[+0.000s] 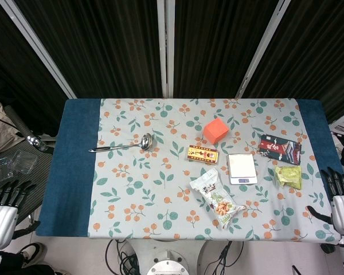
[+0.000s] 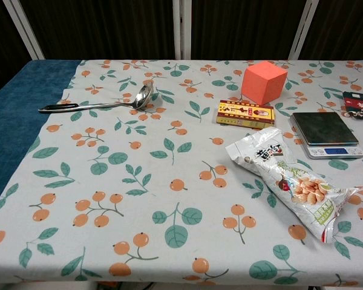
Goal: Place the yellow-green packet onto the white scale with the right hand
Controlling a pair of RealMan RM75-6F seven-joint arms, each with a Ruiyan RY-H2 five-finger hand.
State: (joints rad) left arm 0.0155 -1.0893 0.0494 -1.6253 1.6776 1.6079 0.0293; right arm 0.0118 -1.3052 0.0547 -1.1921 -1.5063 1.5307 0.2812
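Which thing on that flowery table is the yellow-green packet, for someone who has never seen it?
Find the white scale near the right side of the floral tablecloth. Just right of it lies the yellow-green packet, below the dark patterned packet. It is the small, plain, crinkled one, unlike the long white snack bag.

packet (image 1: 288, 176) right of scale (image 1: 242, 168), ladle (image 1: 122, 146) far left

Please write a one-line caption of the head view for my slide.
Both hands, left and right, wait open at the table edge; the packet lies right of the scale.
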